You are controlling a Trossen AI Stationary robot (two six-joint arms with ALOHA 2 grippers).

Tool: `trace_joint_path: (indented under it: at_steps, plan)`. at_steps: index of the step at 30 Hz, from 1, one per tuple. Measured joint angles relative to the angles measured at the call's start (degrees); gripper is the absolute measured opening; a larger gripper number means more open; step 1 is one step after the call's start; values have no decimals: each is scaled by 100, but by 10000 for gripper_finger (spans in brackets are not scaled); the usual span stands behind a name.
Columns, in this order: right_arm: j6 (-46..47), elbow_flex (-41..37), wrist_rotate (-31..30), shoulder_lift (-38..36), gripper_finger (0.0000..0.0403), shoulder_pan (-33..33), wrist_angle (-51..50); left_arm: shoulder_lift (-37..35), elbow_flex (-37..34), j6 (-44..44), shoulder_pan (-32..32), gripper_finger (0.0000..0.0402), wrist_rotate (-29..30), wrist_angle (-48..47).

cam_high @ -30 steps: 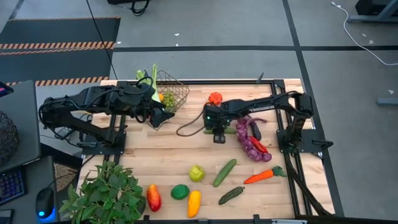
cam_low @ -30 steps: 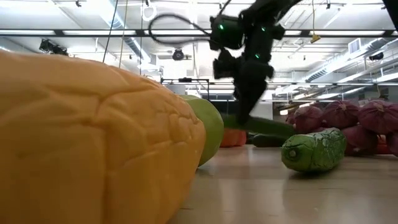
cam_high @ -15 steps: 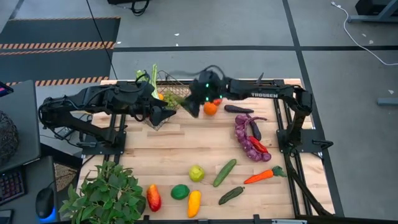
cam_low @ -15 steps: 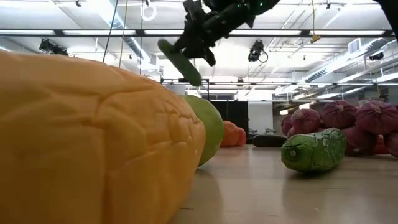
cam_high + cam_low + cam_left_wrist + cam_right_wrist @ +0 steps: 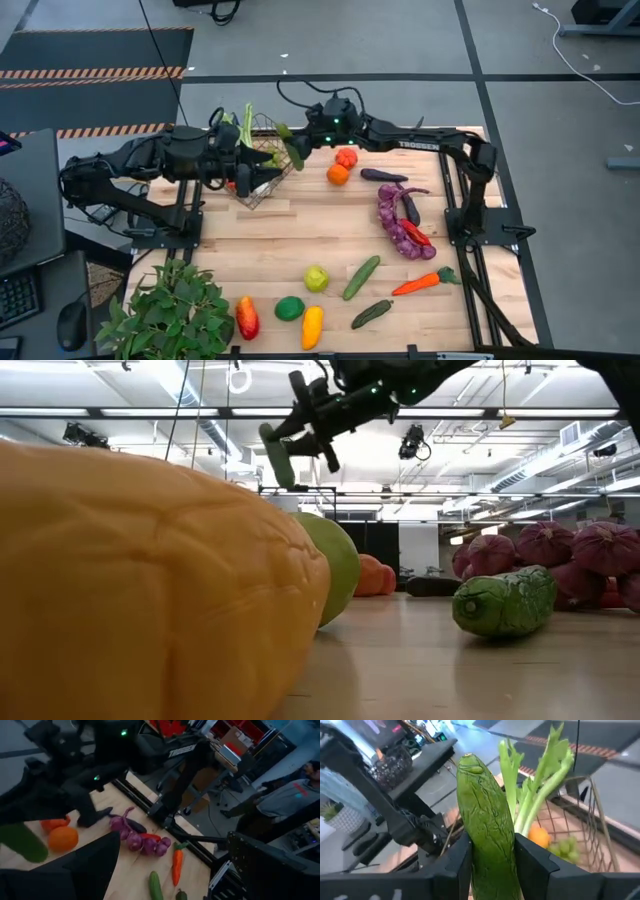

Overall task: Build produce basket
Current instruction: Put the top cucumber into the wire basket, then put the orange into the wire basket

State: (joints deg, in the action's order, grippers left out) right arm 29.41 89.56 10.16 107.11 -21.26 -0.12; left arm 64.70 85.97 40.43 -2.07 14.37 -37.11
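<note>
The wire basket [image 5: 268, 160] stands tipped at the table's far left with celery [image 5: 247, 122], an orange piece [image 5: 539, 837] and green grapes [image 5: 565, 847] inside. My left gripper [image 5: 252, 180] is above the basket's near-left rim, open. My right gripper [image 5: 300, 152] is shut on a green cucumber [image 5: 291, 147] in the air just right of the basket's opening. The cucumber also shows in the low view [image 5: 275, 455] and the right wrist view [image 5: 487, 830]. My left gripper is open above the basket's near-left rim [image 5: 256, 184], coming from the table's left. The gripper itself hides part of the rim. The basket sits tilted, its near corner on the table. My right gripper pinches the cucumber's middle [image 5: 492, 857] between its two fingers [image 5: 457, 865], coming about level from the table's right. The fingers lie across it. The cucumber is lifted clear and tilted, one end [image 5: 470, 762] sticking up toward the celery.
An orange [image 5: 338, 174], a red piece [image 5: 346, 157], eggplant [image 5: 384, 176] and red onions [image 5: 400, 232] lie right of the basket. Carrot [image 5: 425, 282], two cucumbers [image 5: 361, 277] and green, yellow and red pieces [image 5: 312, 326] lie near the front. A leafy plant [image 5: 170, 310] stands front left.
My right gripper has lifted the cucumber from the table's middle and carried it up and toward the far left, to the basket. The basket has stayed where it was.
</note>
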Motion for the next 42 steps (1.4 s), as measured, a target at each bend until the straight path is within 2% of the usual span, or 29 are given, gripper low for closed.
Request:
trace_joint_path:
  at_steps: [5, 16, 22, 30, 35, 39, 42]
  plan:
    - [59, 523, 41, 473, 130, 15, 10, -5, 0, -107, 0, 373, 0, 103]
    - [47, 2236, 31, 1801, 139, -57, -406, -5, 0, -125, 0, 373, -1, 128]
    - [-164, 2590, -13, 2122, 199, -63, -823, -21, 0, -122, -7, 373, -2, 77]
    - [-254, 2589, -122, 1945, 305, -299, -1336, -119, 0, -107, -7, 373, -197, -377]
    - [-750, 2589, 24, 1531, 342, -538, -2471, -203, -4, -382, -6, 373, -208, -664]
    - [-1541, 2589, -113, 1245, 349, -632, -3937, -277, -2, -767, 12, 373, -197, -639]
    - [-1710, 2592, -154, 1180, 349, -616, -4958, -326, -4, -1100, 89, 373, -203, -648]
